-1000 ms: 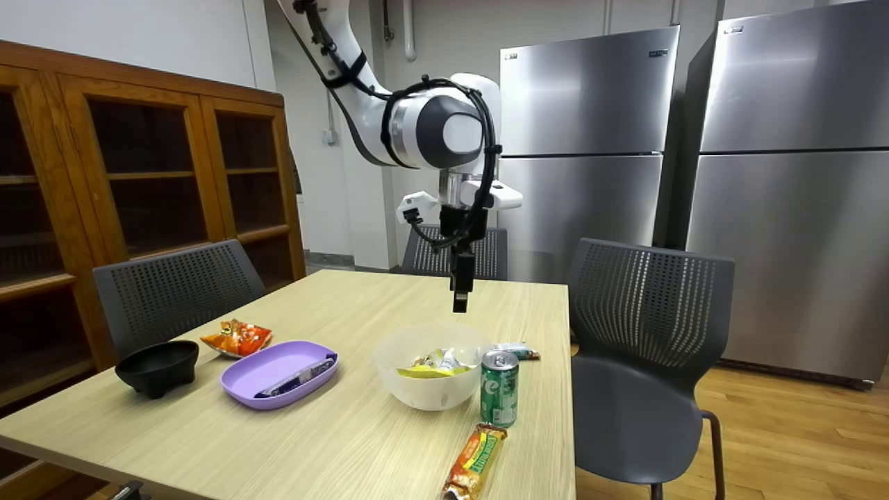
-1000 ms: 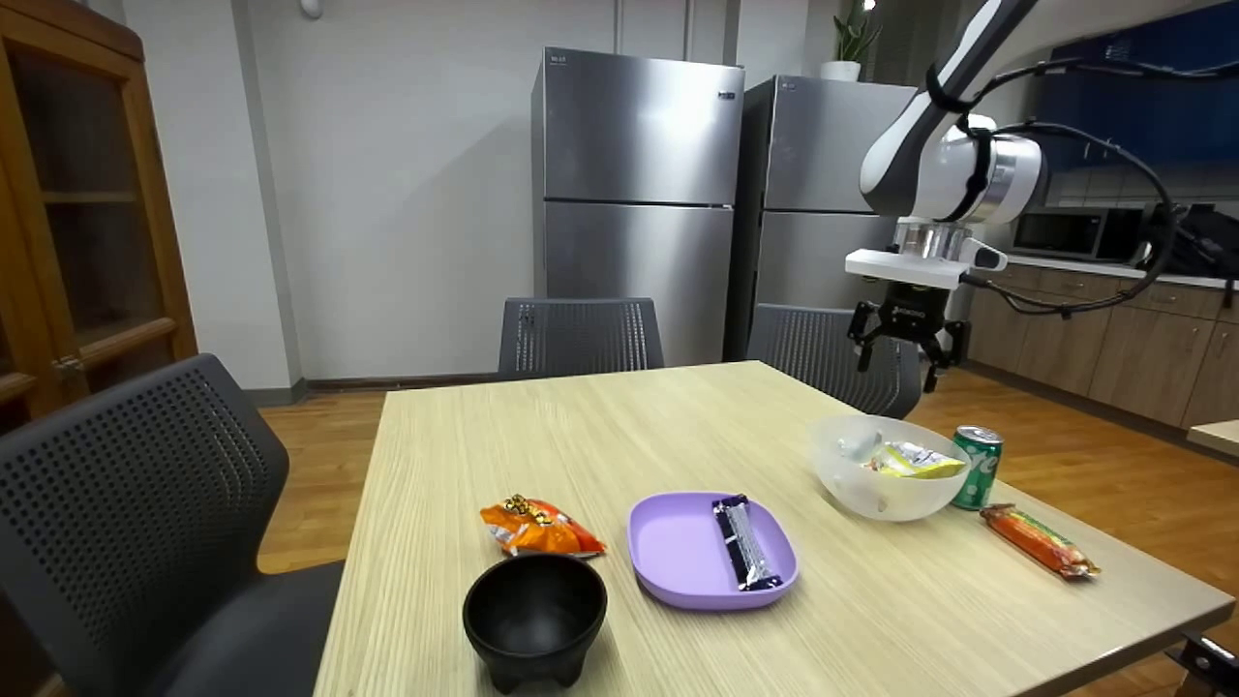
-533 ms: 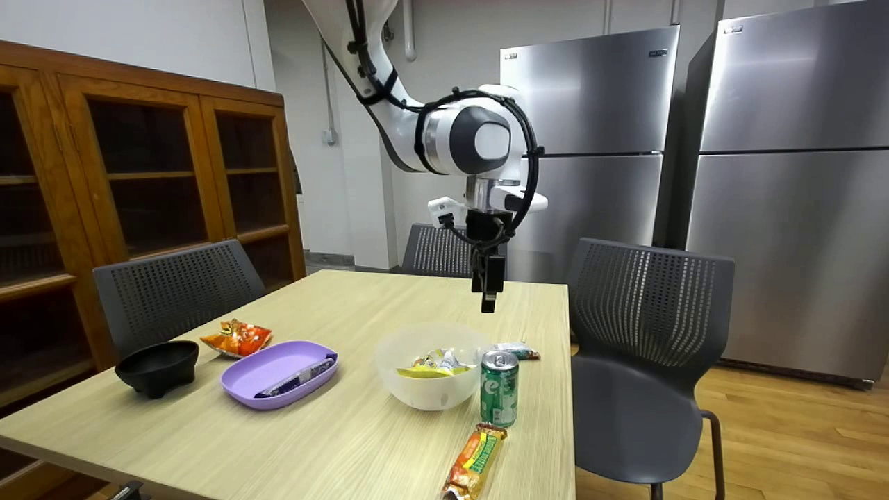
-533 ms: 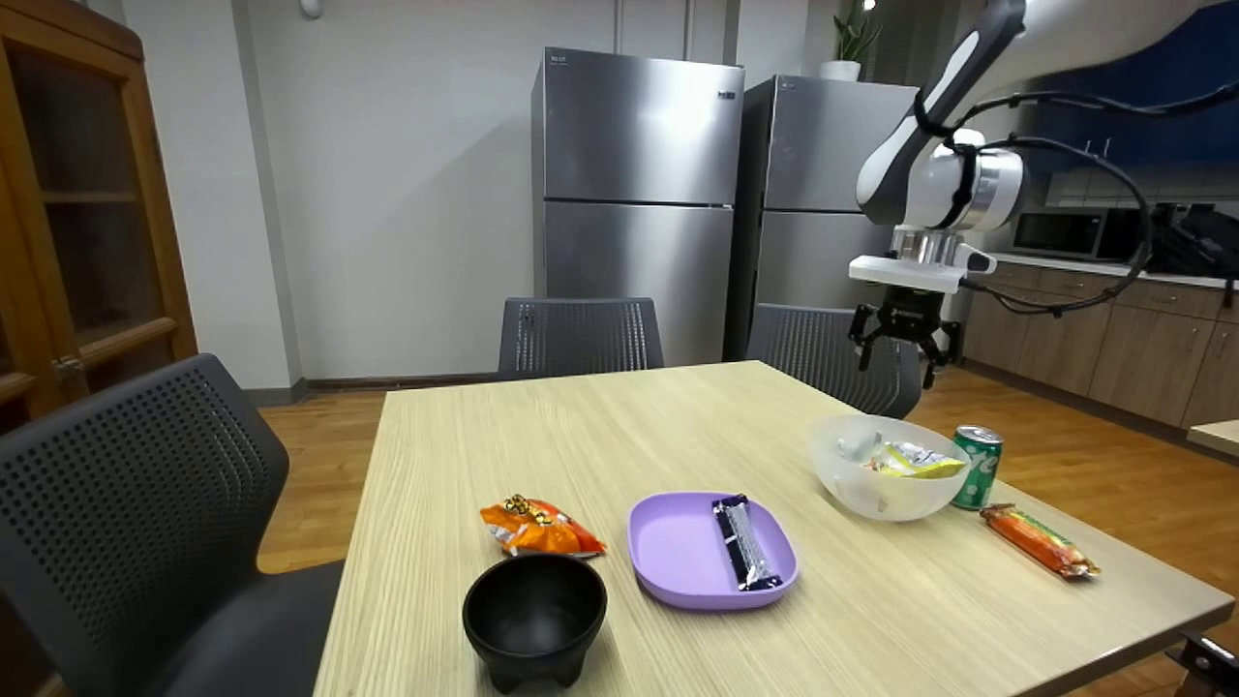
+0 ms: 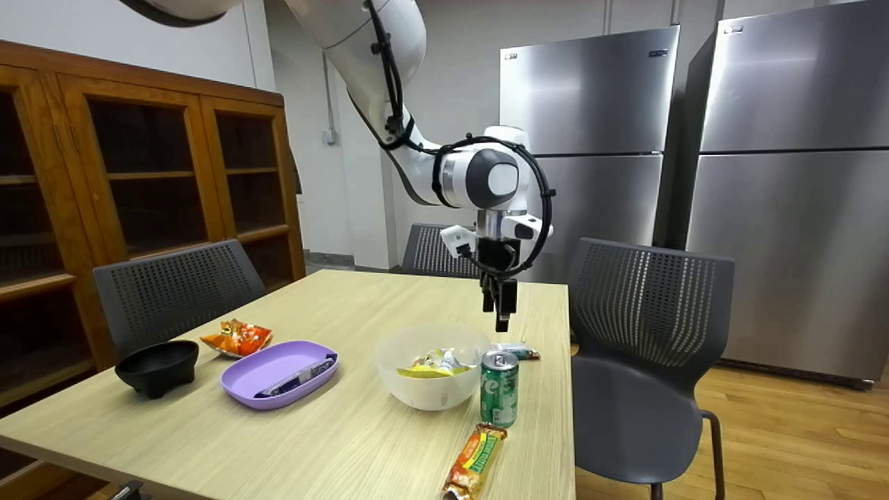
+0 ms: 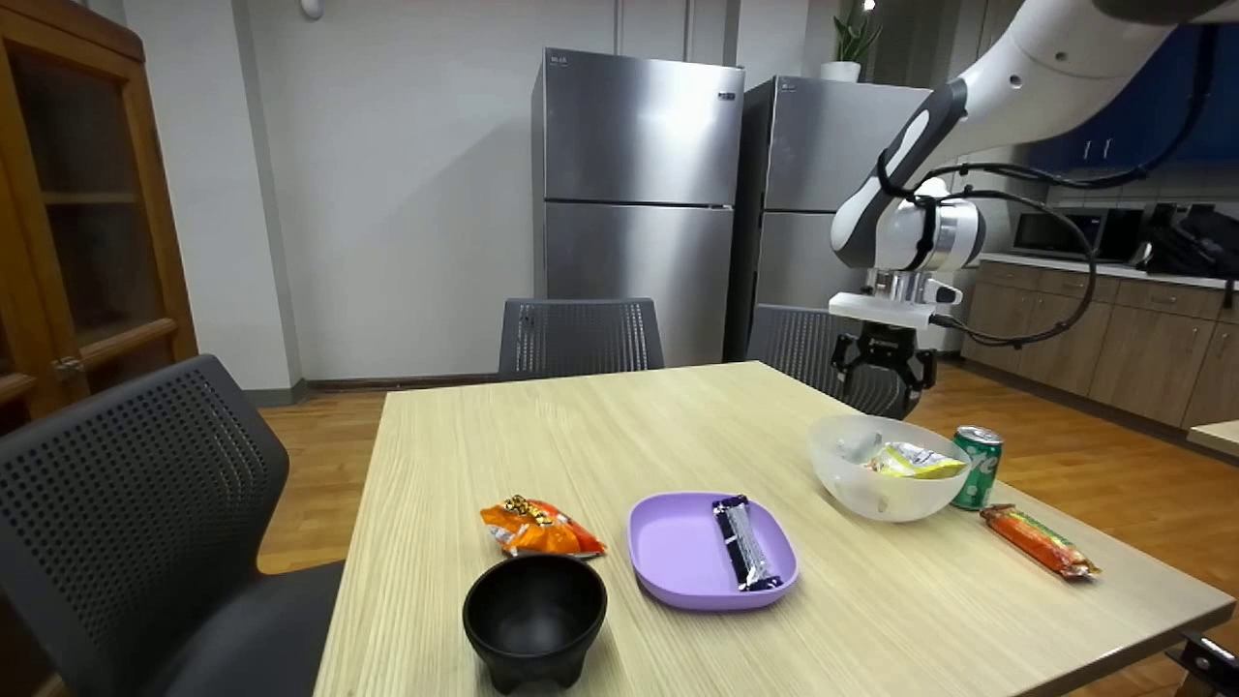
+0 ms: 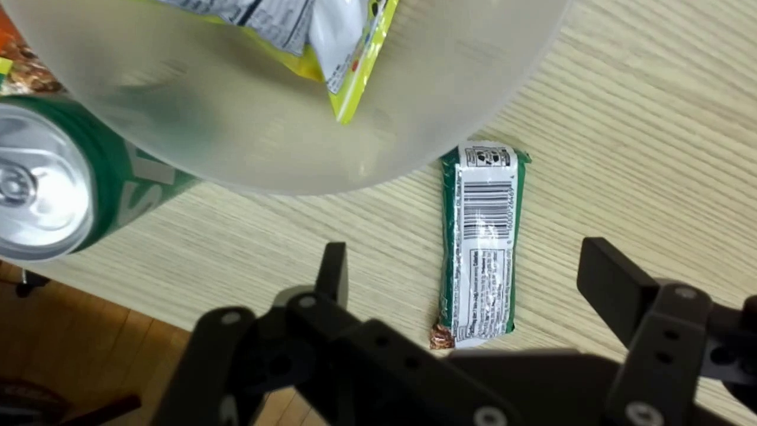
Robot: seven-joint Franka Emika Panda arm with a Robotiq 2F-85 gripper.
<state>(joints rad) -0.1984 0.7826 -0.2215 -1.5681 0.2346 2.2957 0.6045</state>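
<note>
"Pincer (image 7: 465, 260) in the wrist view: how does it stand?"

"Spread wide, its two fingers well apart. The green bar (image 7: 486, 248) lies below on the worktop (image 7: 639, 148), lined up with the gap between them."

"What is around that bar?"

"The frosted bowl (image 7: 284, 142) is just beside its far end; whether they touch, I can't tell. A pouch (image 7: 334, 32) with a yellow edge lies in the bowl. On the left the can (image 7: 65, 177) stands close by the bowl's side."

"And what shows in an exterior view?"

"The orange bar (image 5: 476, 458) lies at the near right, just in front of the can. The green bar is beyond the can, partly hidden by it, right of the frosted bowl, with the pincer hanging a little above. Left of the bowl is the plate (image 5: 271, 361), with a dark bar (image 5: 297, 377) in it."

"Anything farther left?"

"The black bowl (image 5: 156, 376), and the bag (image 5: 237, 338) near the far edge of the plate."

"Where is the arm (image 6: 1026, 82)?"

"In an exterior view it reaches in from the right, and the pincer's fingers show apart above and beyond the frosted bowl. The black bowl sits nearest, left of the plate, with the bag just behind it. A chair (image 6: 126, 484) stands at the left, and two fridges (image 6: 639, 213) stand at the far side."
</note>
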